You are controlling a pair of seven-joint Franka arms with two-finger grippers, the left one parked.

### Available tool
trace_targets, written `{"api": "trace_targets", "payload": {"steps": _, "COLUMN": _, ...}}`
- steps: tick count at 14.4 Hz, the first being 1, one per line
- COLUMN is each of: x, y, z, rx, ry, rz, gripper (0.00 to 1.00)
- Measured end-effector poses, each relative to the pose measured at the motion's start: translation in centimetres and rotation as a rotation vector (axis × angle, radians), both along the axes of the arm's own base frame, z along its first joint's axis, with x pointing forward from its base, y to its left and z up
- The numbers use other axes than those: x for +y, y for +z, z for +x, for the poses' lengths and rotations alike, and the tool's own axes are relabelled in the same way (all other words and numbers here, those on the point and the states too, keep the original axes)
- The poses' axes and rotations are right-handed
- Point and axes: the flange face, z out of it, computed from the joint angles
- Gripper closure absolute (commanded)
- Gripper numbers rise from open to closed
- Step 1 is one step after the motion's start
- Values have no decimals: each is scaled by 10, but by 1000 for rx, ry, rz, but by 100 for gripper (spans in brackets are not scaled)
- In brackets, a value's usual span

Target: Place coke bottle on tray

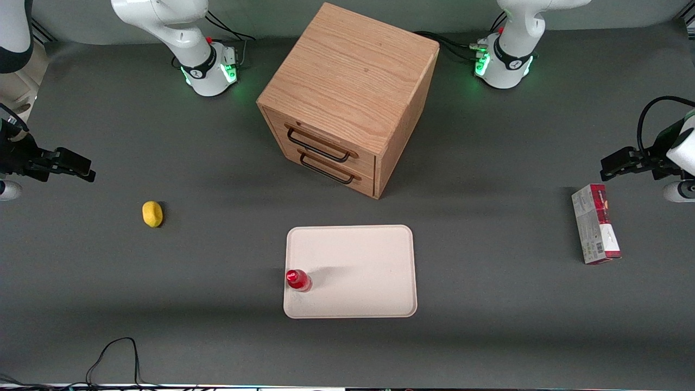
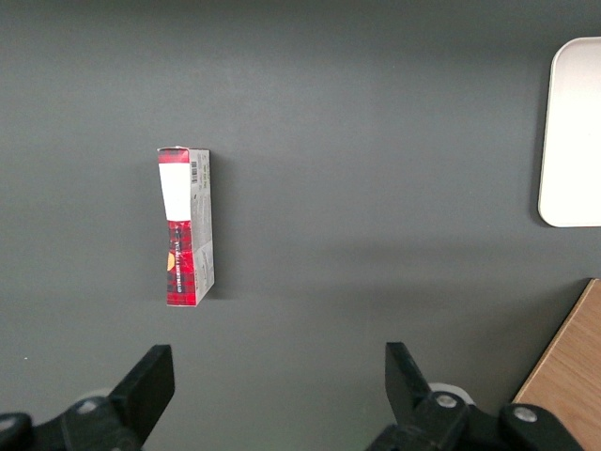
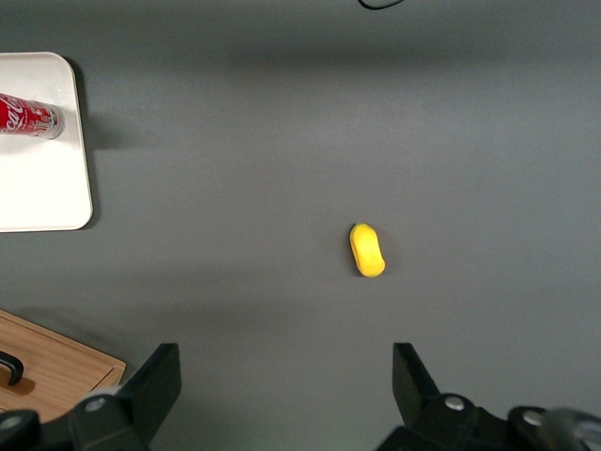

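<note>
The coke bottle [image 1: 297, 280] [image 3: 28, 117], small and red with a red cap, stands upright on the cream-white tray [image 1: 358, 271] [image 3: 38, 188], close to the tray's edge toward the working arm's end and near its front corner. My right gripper [image 1: 81, 168] [image 3: 282, 376] hangs above the bare mat at the working arm's end of the table, well away from the tray and the bottle. Its fingers [image 3: 155, 385] are spread wide open with nothing between them.
A yellow lump [image 1: 152, 214] [image 3: 367, 250] lies on the mat between my gripper and the tray. A wooden two-drawer cabinet [image 1: 347, 98] stands farther from the camera than the tray. A grey-and-red carton [image 1: 595, 224] [image 2: 186, 227] lies toward the parked arm's end.
</note>
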Motion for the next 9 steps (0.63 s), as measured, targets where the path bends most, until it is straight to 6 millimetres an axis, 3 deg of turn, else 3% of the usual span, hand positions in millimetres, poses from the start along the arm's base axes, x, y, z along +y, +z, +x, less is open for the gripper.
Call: {"api": "trace_targets", "payload": {"steps": 9, "x": 0, "y": -2, "z": -2, "rx": 18, "ry": 0, "rz": 0, "gripper": 0}}
